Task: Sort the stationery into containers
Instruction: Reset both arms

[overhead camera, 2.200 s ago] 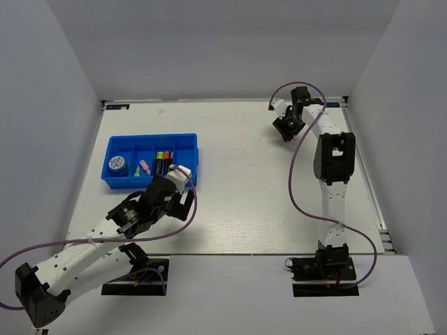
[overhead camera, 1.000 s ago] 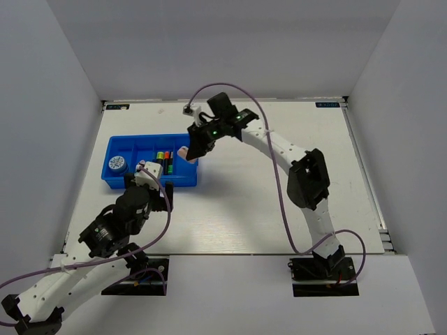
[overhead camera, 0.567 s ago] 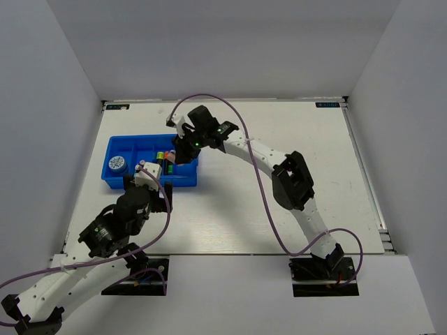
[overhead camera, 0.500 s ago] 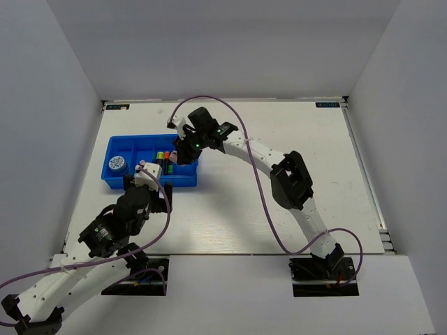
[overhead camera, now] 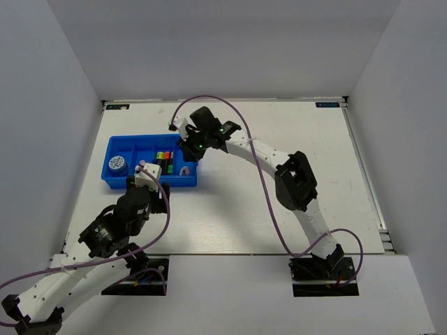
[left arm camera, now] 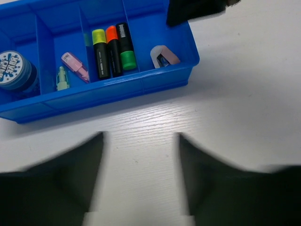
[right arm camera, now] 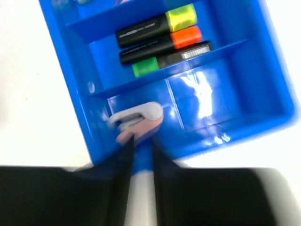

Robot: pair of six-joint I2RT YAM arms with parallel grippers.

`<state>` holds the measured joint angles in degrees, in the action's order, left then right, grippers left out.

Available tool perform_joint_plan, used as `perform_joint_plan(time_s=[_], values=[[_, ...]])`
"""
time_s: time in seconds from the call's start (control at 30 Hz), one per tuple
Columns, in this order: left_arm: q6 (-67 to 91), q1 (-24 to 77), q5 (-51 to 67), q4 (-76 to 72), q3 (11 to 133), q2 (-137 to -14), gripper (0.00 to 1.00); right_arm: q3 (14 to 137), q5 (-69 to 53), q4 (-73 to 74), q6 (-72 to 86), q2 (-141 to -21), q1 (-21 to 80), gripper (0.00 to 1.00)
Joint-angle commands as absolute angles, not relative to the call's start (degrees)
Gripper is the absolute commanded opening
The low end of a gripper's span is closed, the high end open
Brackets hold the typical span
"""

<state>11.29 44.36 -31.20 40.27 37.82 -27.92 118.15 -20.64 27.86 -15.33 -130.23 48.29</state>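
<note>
Pink clip now lies in blue tray.

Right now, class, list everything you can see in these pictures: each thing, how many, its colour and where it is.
Table: one, white, under everything.
Tray: one, blue, left part of the table.
Roll: one, blue-white, tray's left-end compartment.
Pink eraser: one, pink, second compartment.
Mint eraser: one, mint, beside the pink one.
Highlighters: three, black with yellow, orange and green caps, side by side in the third compartment.
Clip: one, pink-white, right-end compartment.
Left gripper: one, black, open, by the tray's near side.
Right gripper: one, black, narrowly open, just above the clip.
</note>
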Motion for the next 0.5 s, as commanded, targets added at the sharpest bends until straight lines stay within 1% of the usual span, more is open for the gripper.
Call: perform_joint_plan(time_s=[0.0, 0.03, 0.07, 0.1, 0.13, 0.17, 0.2, 0.23, 0.27, 0.3, 0.33, 0.37, 0.4, 0.43, 0.47], values=[[12.13, 44.03, -28.83, 41.31, 39.02, -27.95, 0.38, 117.25, -14.11, 28.04, -14.07, -117.89, 48.08, 0.05], [12.74, 44.12, -28.39, 41.66, 39.63, -28.3, 0.22, 115.59, -9.28, 28.39, -14.32, -116.64, 47.73, 0.0], [13.09, 44.12, -27.43, 42.44, 40.16, -29.61, 0.08, 114.71, -6.71, 29.0, -14.24, -114.02, 47.38, 0.03], [13.79, 44.12, -26.9, 44.1, 41.91, -31.45, 0.0, 111.56, -2.33, 30.83, -13.8, -112.86, 46.33, 0.16], [14.41, 44.12, -26.2, 44.9, 42.62, -32.68, 0.0, 110.05, 3.28, 32.59, -13.02, -109.11, 45.97, 0.34], [14.68, 44.21, -23.67, 46.65, 43.32, -35.04, 0.04, 108.39, 5.95, 34.43, -12.4, -107.68, 45.62, 0.46], [14.76, 44.12, -22.69, 47.89, 43.85, -37.5, 0.18, 102.45, 10.59, 35.32, -12.04, -106.19, 44.92, 0.63], [14.85, 44.03, -20.67, 48.16, 45.16, -39.44, 0.76, 99.96, 15.16, 36.12, -11.17, -101.04, 45.0, 0.69], [15.03, 43.95, -18.83, 48.34, 45.26, -40.42, 0.95, 97.58, 17.29, 35.86, -11.16, -98.9, 45.0, 0.73], [15.03, 44.03, -18.03, 48.08, 45.35, -41.04, 1.0, 92.25, 21.06, 35.77, -10.9, -97.05, 45.0, 0.75], [15.12, 44.12, -16.8, 46.6, 45.26, -42.52, 1.0, 86.19, 23.01, 35.34, -11.07, -91.98, 45.0, 0.75], [15.29, 44.03, -16.27, 46.15, 45.26, -42.8, 1.0, 79.17, 23.46, 29.85, -11.77, -86.54, 44.74, 0.75], [15.38, 43.86, -14.95, 44.4, 45.26, -43.93, 1.0, 73.01, 24.68, 27.88, -14.74, -81.0, 44.74, 0.73], [15.38, 43.86, -14.51, 44.04, 45.26, -44.21, 1.0, 68.43, 26.79, 24.38, -15.2, -78.69, 44.82, 0.73], [15.47, 43.94, -14.07, 43.6, 45.61, -44.56, 1.0, 66.9, 27.5, 23.13, -14.77, -72.57, 44.82, 0.75]])
